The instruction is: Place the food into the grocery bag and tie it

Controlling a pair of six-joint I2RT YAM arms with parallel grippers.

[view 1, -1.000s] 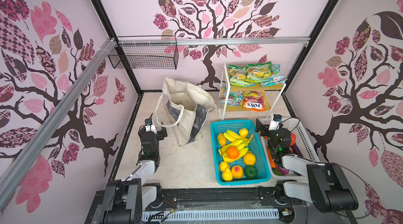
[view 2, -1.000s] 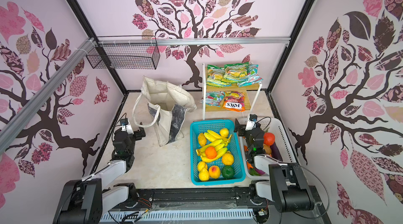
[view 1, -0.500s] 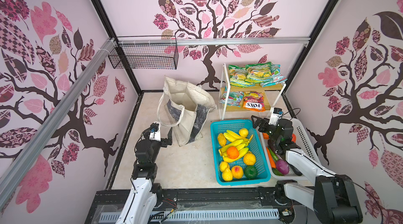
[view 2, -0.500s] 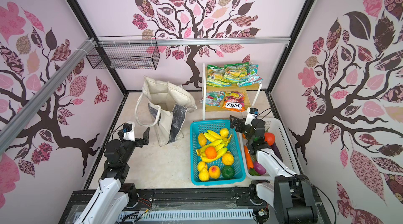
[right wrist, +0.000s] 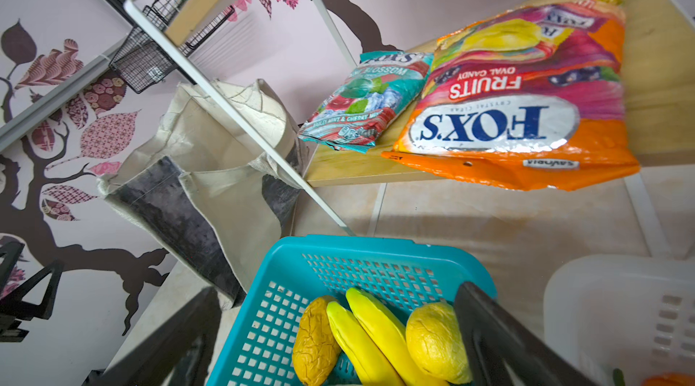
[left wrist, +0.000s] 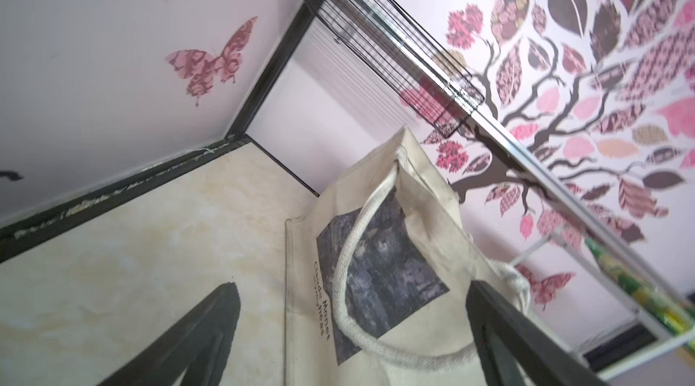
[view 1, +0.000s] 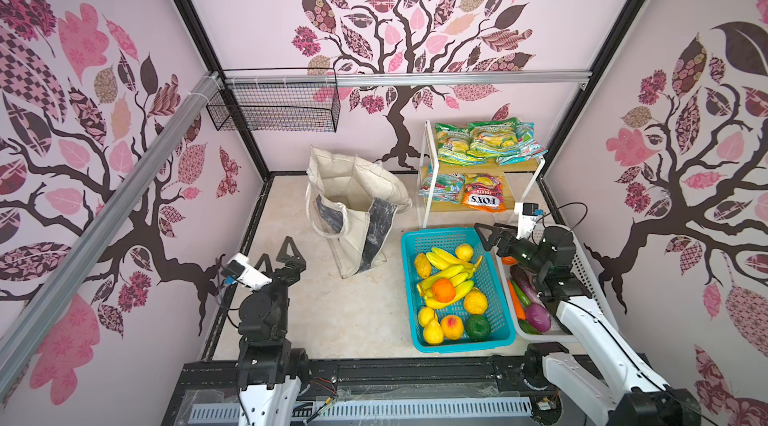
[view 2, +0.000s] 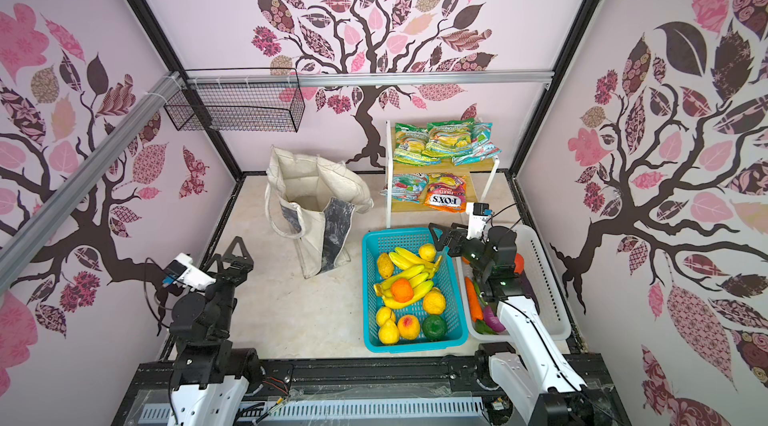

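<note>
While both claws gape wide and hold nothing, the large off-white canvas tote with dark grey marbled panels (view 1: 353, 195) stands upright toward the back edge of the beige stone-look floor (view 1: 353, 312). Its long axis is vertical, its mouth opens upward, and a cream strap handle (left wrist: 389, 181) droops over a side panel. The left gripper (view 1: 276, 255) hovers near the front left corner, apart from the tote. The right gripper (view 1: 492, 237) hangs over the back rim of the teal plastic basket (view 1: 438, 232), where the yellow banana bunch (view 1: 451, 274) lies slantwise under a toy orange (view 1: 443, 290). Glossy green snack packets (view 1: 482, 141) rest on the white-framed wooden shelf (view 1: 515, 195) in the back right corner.
</note>
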